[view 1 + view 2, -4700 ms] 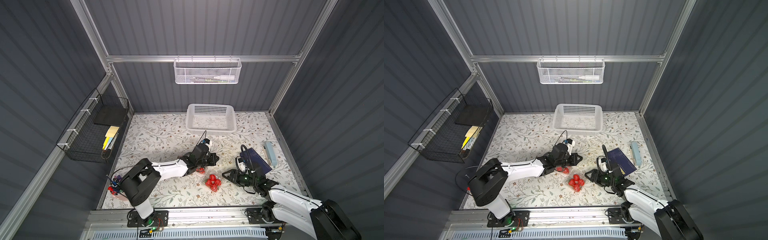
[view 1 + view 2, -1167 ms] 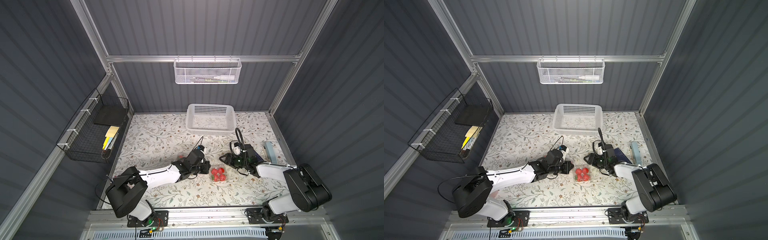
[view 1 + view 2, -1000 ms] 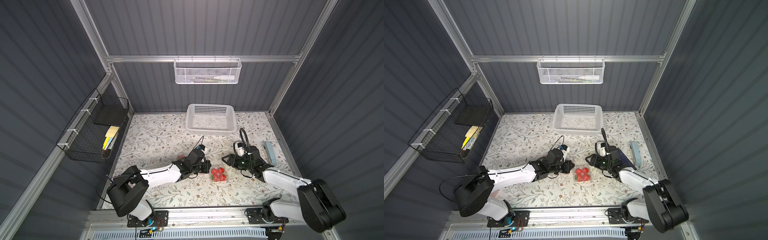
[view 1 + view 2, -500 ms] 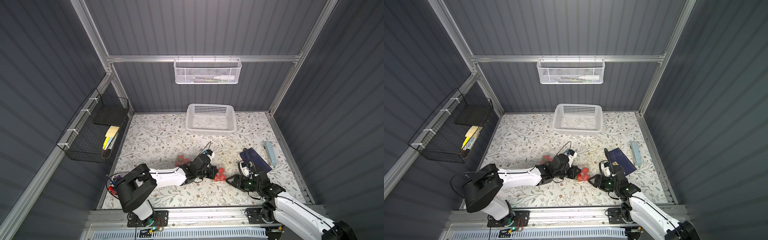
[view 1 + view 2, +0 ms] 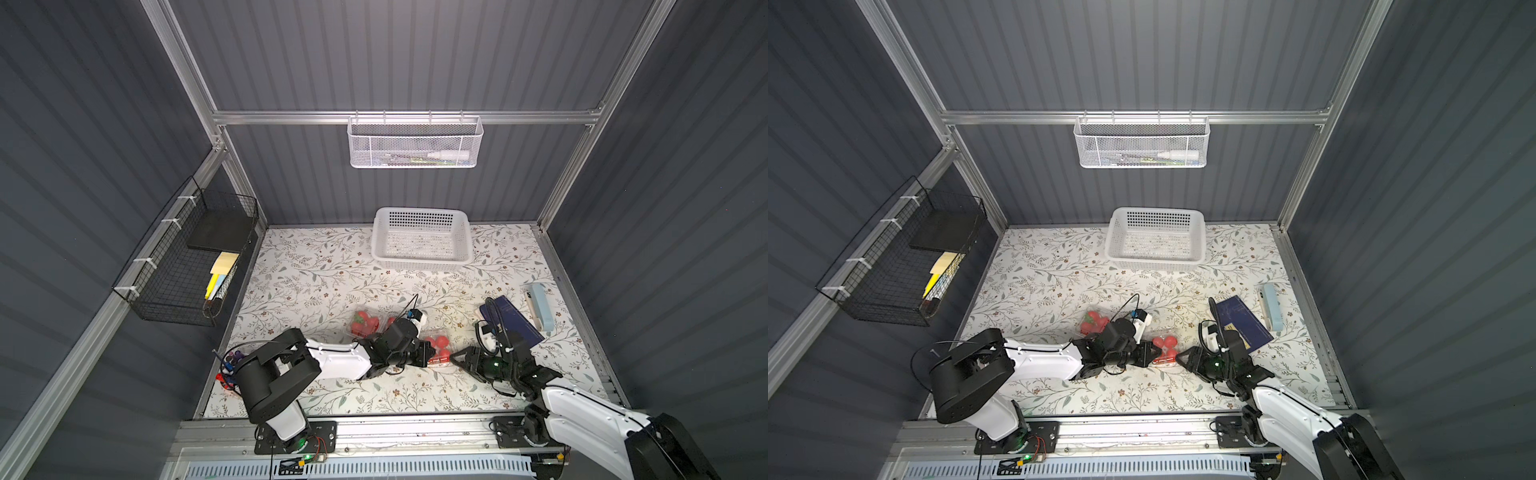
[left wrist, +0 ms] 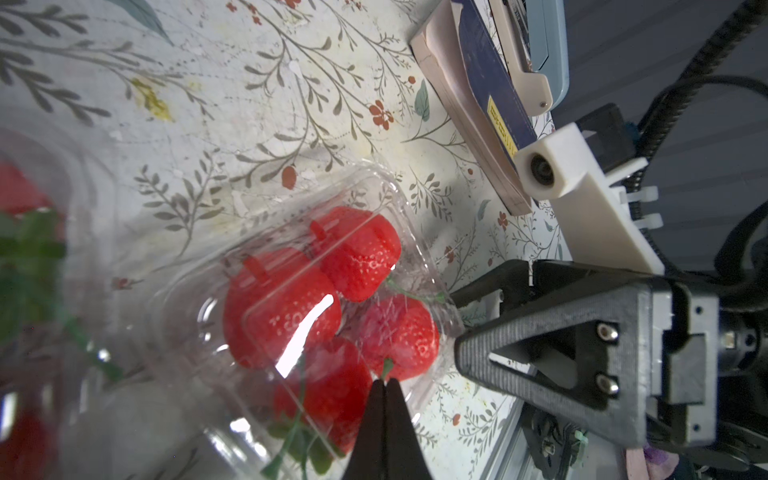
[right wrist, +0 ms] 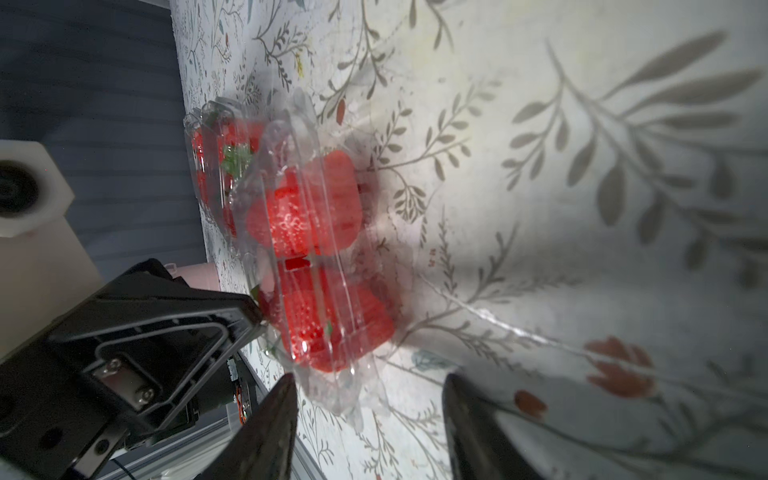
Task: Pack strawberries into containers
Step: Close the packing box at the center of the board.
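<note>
Floral tablecloth (image 5: 332,270) carries a clear box (image 6: 399,195) of strawberries (image 6: 282,307) in the lower middle of both top views. The left pincer (image 6: 384,388), pressed shut, meets the box's left edge. The right pincer (image 7: 370,399), spread apart, faces its right corner without gripping.

In both top views the widest free stretch is the bare floral table cover (image 5: 324,274) across the middle of the frame. It runs between the white perforated plastic basket (image 5: 422,261) at upper centre and two clear plastic clamshell punnets of red strawberries below. One punnet (image 5: 365,326) lies just left of centre. The other (image 5: 438,347) fills the space between the closed left gripper (image 5: 431,358) and the parted right gripper (image 5: 456,358). At right, a navy book (image 5: 513,318) and a pale-blue case (image 5: 540,305) narrow the way. The lower strip is bare except for a cup of pens (image 5: 228,369) at lower left.
</note>
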Motion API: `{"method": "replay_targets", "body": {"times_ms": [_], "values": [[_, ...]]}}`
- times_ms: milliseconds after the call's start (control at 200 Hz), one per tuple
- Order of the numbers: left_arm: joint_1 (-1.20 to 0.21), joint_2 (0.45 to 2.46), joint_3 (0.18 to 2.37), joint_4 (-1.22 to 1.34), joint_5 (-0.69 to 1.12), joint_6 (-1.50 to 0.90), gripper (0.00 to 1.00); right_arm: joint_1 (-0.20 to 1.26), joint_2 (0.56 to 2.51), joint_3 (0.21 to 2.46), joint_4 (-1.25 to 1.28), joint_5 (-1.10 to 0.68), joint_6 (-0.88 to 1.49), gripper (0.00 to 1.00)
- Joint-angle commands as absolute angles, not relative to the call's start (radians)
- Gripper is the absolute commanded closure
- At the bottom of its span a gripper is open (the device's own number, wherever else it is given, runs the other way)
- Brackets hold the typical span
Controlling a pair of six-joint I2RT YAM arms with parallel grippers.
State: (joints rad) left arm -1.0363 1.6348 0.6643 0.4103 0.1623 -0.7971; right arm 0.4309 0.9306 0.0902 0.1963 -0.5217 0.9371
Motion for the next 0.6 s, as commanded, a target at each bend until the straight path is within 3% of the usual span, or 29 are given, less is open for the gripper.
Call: {"method": "replay_targets", "body": {"times_ms": [0, 355, 595], "values": [[-1.035, 1.657, 0.655, 0.400, 0.175, -0.795, 1.00, 0.436, 0.940, 0.089, 0.264, -0.505, 0.954, 0.47], [-1.035, 1.683, 0.650, 0.411, 0.189, -0.788, 1.00, 0.439, 0.971, 0.086, 0.291, -0.509, 0.965, 0.66], [-1.036, 1.692, 0.629, 0.439, 0.203, -0.802, 1.00, 0.448, 0.973, 0.081, 0.291, -0.506, 0.965, 0.72]]}}
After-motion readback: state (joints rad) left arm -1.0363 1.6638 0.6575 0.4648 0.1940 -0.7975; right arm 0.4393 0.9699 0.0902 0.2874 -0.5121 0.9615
